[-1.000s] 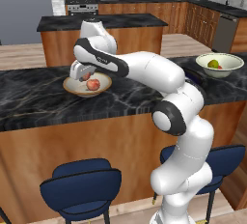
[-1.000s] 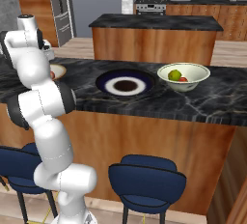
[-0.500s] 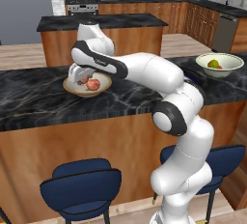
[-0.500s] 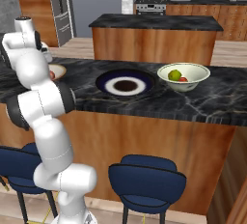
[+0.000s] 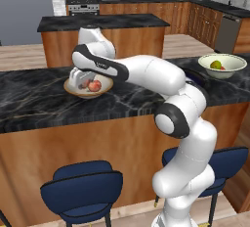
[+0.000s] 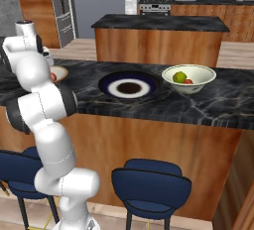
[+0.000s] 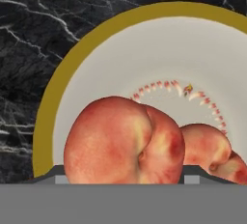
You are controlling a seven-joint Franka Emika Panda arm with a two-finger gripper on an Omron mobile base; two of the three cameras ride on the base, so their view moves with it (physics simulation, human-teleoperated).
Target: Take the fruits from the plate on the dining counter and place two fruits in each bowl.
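Observation:
On the dining counter my gripper hangs low in the tan bowl, shut on a pinkish-red fruit. That fruit sits big between the fingertips, just over the cream inside. The other pinkish-red fruit lies in the bowl beside it, also seen as. The navy-rimmed plate holds no fruit. The pale bowl to its right holds the yellow-green fruit and the red-orange fruit.
Dark blue stools stand under the counter's wood front. Behind the counter a shorter black-topped island crosses the room. My own arm stretches over the counter between the plate and the tan bowl.
The hand has sunk slightly lower into the tan bowl with the fruit still held. The bowls, plate and other fruits have not moved.

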